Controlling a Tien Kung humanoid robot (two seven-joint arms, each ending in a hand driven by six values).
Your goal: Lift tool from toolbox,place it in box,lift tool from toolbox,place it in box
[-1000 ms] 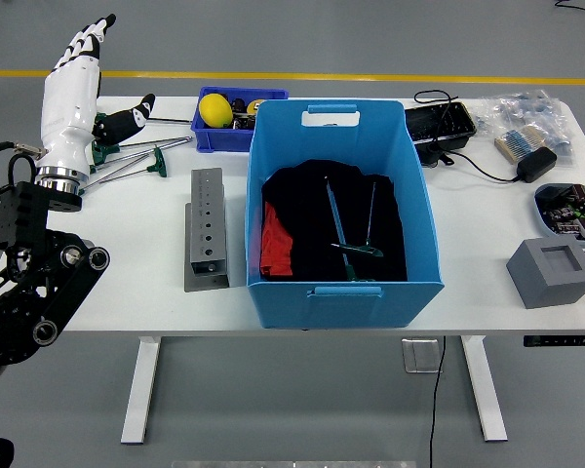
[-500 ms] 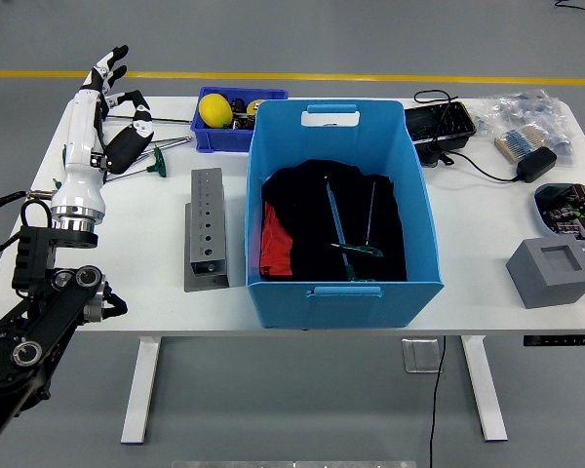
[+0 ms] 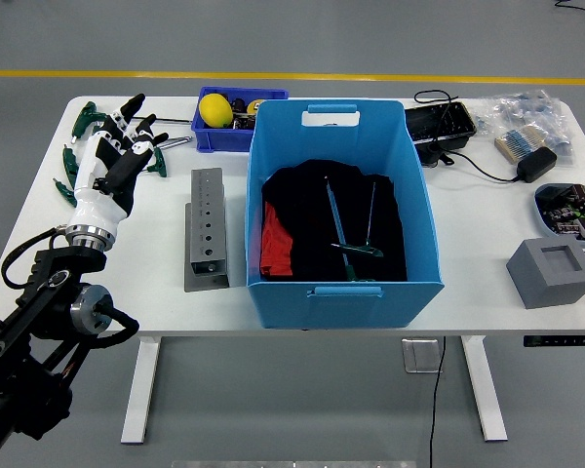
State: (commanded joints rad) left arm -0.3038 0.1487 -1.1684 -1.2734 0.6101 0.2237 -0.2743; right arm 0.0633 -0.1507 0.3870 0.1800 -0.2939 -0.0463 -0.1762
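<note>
Several T-handle tools with green grips (image 3: 83,116) lie on the white table (image 3: 468,244) at its far left. My left hand (image 3: 125,136), white with black fingers, is over them, fingers spread and holding nothing. One green grip (image 3: 157,159) shows just right of the hand. The big blue box (image 3: 343,301) stands mid-table, lined with black cloth (image 3: 302,210), and two T-handle tools (image 3: 347,234) lie inside on the cloth. My right arm is out of view.
A grey metal block with holes (image 3: 206,228) stands between my hand and the box. A small blue bin (image 3: 228,138) with a yellow ball (image 3: 214,109) is behind it. Cables, a black tray (image 3: 439,125) and a grey foam block (image 3: 553,272) sit at the right.
My left hand has dropped from high above the table's far left corner and drawn back toward me. It now sits low over the tools.
</note>
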